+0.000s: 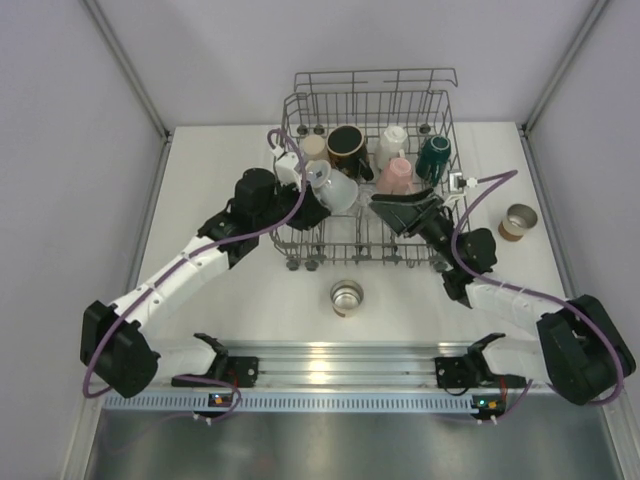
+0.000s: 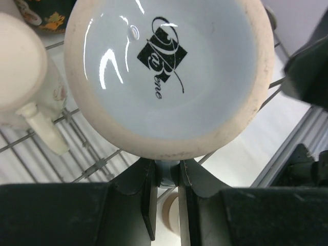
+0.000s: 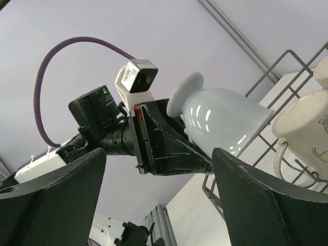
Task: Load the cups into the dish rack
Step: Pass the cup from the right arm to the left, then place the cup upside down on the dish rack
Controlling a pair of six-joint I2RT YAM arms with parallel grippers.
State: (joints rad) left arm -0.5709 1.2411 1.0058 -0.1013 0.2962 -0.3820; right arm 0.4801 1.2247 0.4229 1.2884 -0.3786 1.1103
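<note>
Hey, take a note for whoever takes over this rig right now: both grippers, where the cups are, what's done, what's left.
Left gripper: shut on a pale white cup, held over the left side of the dish rack, not yet set down.
Right gripper: open, empty, raised at the rack's right side.
Done: cream cup, black cup, white cup, pink cup, dark green cup in the rack.
Left: place the held cup, then the steel cup and brown-banded cup, both on the table.
</note>
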